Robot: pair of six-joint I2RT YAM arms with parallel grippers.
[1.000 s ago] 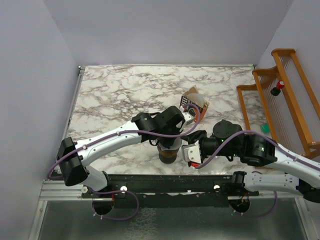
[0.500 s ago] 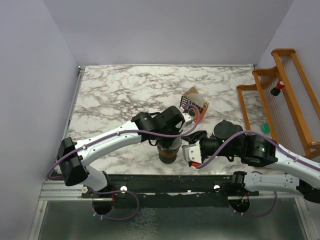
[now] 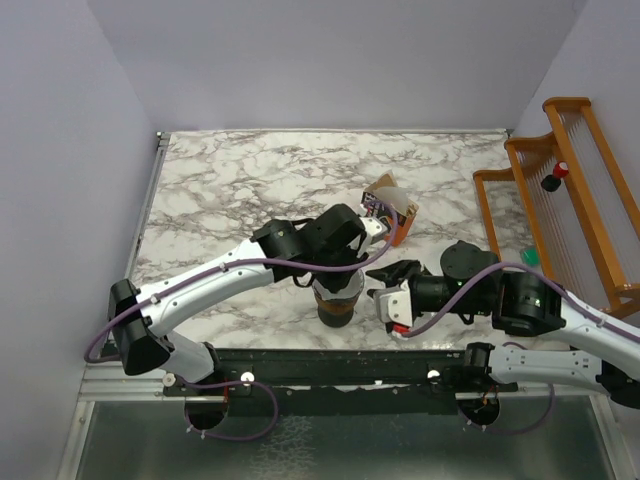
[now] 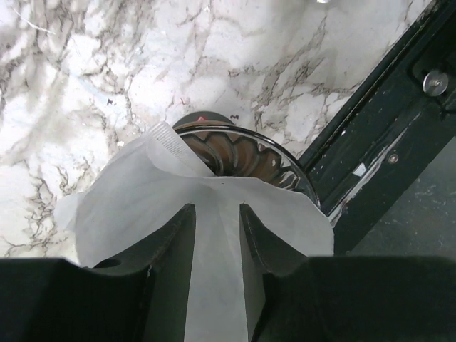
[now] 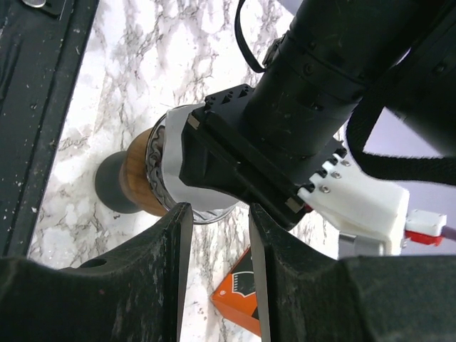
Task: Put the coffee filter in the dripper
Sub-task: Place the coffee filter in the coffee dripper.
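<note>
Coffee filter (image 4: 135, 206): white paper cone in dripper (image 4: 242, 153) on table (image 4: 107, 57); mouth up, tip down (hidden), axis approx. upright. L tool (image 4: 214, 214): above filter, fingers parted, no grip. R tool (image 5: 218, 208): parted, empty, beside dripper.

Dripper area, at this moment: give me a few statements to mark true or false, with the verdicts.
1. The coffee filter covers part of the mouth of the dripper. True.
2. The right gripper holds the filter. False: its fingers are apart and hold nothing.
3. The left gripper is above the dripper. True.
4. The carton sits inside the dripper. False: it lies on the table beyond it.
</note>
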